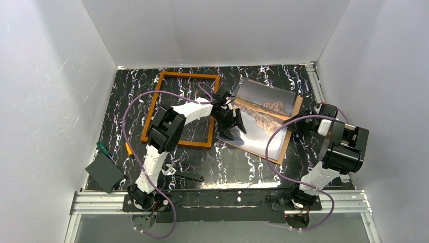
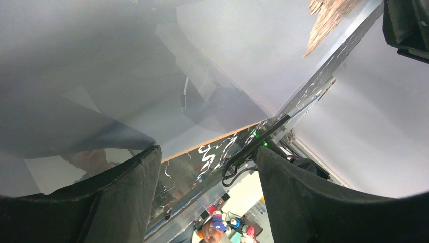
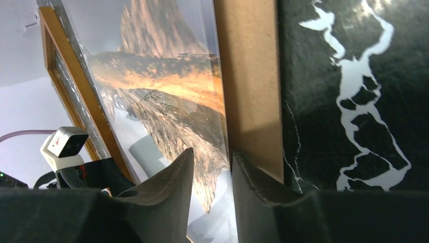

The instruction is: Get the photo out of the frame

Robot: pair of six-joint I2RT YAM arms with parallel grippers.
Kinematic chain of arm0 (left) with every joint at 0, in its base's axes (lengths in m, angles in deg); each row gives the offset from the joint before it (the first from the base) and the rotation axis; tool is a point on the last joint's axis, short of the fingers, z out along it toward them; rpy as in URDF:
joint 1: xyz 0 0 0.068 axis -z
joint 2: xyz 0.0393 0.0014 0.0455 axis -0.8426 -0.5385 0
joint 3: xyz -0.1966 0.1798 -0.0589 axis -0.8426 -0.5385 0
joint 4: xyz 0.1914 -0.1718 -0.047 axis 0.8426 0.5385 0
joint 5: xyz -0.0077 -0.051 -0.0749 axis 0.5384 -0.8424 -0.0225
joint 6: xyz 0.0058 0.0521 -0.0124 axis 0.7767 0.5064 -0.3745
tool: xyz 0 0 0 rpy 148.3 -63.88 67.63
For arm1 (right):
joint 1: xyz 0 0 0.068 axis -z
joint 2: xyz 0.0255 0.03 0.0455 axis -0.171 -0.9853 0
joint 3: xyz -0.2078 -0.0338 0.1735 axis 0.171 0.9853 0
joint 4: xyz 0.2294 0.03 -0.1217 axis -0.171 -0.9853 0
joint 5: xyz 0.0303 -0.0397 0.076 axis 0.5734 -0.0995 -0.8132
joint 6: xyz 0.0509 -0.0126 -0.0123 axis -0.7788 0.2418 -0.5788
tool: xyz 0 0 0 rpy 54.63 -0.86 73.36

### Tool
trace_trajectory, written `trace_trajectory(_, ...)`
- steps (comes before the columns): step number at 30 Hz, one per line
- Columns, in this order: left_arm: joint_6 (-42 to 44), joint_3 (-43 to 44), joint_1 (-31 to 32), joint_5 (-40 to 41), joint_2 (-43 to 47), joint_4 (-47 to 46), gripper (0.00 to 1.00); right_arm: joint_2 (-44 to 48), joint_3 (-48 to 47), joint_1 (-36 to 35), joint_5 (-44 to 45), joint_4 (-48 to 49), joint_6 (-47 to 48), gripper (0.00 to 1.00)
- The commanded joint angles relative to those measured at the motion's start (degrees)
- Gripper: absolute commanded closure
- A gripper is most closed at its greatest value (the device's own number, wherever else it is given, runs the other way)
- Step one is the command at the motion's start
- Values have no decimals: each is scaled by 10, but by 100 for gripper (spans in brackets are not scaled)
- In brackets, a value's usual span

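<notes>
— Black fingers fill the foot of the left wrist view; how do we label them?
— As the left gripper, jaws spread wide with nothing between them. Past them we see a glossy grey sheet, its tan edge and marbled tabletop. From above, this gripper sits at the photo's left edge; we cannot judge contact.
— And the right gripper?
— Its jaws stand only a narrow gap apart at the photo's right edge, one over the print, the other over the tan board beside it. We cannot tell whether they pinch anything.
— Where do we place the photo?
— Out of the frame, just to its right. It lies picture side up and skewed on the board, which shows as a strip along its right and near sides. The left gripper hides whether photo and frame touch.
— And the frame?
— Flat on the black, white-veined table, tabletop showing through its opening; the left arm crosses its right side.
— Farther out?
— A dark wrench lies near the left arm's base. A green-handled screwdriver and an orange-handled screwdriver lie by a dark square plate at the table's left edge. Purple cables loop off both arms, and white walls enclose the table.
</notes>
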Motion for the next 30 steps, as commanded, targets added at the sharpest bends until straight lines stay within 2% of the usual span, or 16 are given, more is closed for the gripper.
trace_trajectory(1, 17, -21, 4, 47, -43, 80, 30, 13, 18, 7, -28, 23, -11, 64)
trace_trajectory(5, 17, -21, 3, 47, -42, 81, 30, -1, 18, 9, -53, 43, -16, 80)
trace_trajectory(8, 20, -19, 3, 46, -41, 83, 30, -1, 23, 10, -59, 51, -20, 97)
trace_trajectory(9, 23, -17, 3, 45, -41, 86, 29, 3, 25, 11, -59, 51, -20, 99)
trace_trajectory(14, 33, 6, 3, 30, -33, 107, 23, 41, 30, 10, -47, 12, -17, 99)
trace_trajectory(18, 31, 35, 3, 7, -18, 119, 20, 82, 24, 11, 4, -71, -14, 99)
trace_trajectory(23, 27, 70, -5, -12, 8, 132, 19, 113, 17, 11, 52, -138, 5, 99)
trace_trajectory(30, 12, 73, -31, -14, 11, 114, 20, 162, 3, 10, 71, -205, 34, 99)
